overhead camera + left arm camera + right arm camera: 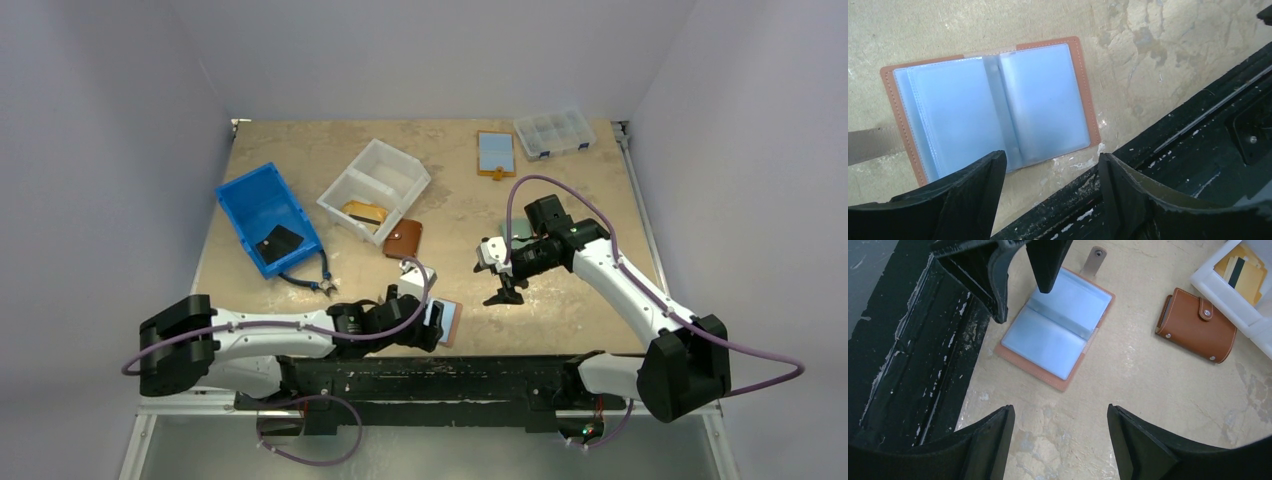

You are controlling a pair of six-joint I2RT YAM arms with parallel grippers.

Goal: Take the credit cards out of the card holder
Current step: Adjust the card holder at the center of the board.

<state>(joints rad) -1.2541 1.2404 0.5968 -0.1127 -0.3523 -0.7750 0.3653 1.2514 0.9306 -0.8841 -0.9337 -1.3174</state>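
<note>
Unfolded card holder (994, 105) flat on table (1158, 45), light-blue plastic sleeves (1045, 95) inside, left end effector (1050, 165) spread wide

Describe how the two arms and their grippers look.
Both the left arm and right arm have white links between bulky black joints, each trailed by a purple cable. The left gripper and right gripper carry matte black, wedge-shaped fingers.

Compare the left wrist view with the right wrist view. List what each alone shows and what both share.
Left wrist only: the stacked sleeve edges in the open card holder, close up. Right wrist only: the right claw, open and empty; a closed brown wallet; a white bin holding yellowish cards. Both: the card holder lying open on the table beside the black base rail, and the left claw, open, near it.
</note>
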